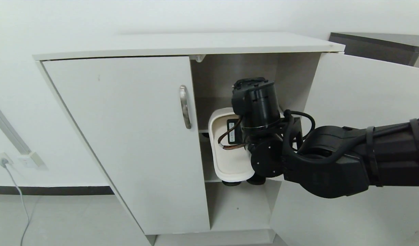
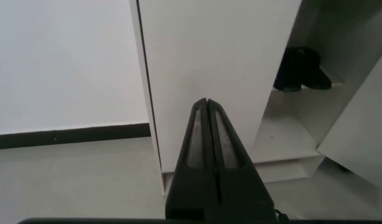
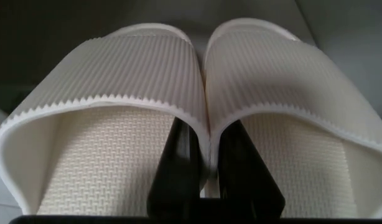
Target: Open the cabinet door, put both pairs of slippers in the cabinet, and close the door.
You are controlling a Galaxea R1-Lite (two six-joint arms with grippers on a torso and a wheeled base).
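The white slippers [image 1: 226,160] are held side by side in the right gripper [image 3: 208,171]. Its fingers [image 3: 178,168] are almost closed and pinch the two inner walls where the slippers touch. The pair hangs in the open right half of the cabinet [image 1: 195,42], at the height of the middle shelves; how deep inside it is, I cannot tell. Just under it, on a shelf [image 2: 284,102], lies a dark pair [image 2: 300,68], which seems to be the other slippers. The grip is only on thin soft edges, so I think one slipper could slide out when the arm tilts or pushes. The white pair could also catch on a shelf edge, or come down on top of the dark pair and stick out, and then the door would not close. The right door [image 1: 359,102] stands open just beside the arm, so a sideways pull-out could knock it. The left door [image 1: 127,136] with its handle [image 1: 184,106] is closed and narrows the opening. The left gripper [image 2: 206,134] is low in front of that door, its fingers pressed together on nothing. A socket [image 1: 1,159] with a cable [image 1: 21,205] is on the wall to the left, and a dark table [image 1: 383,44] stands behind on the right.
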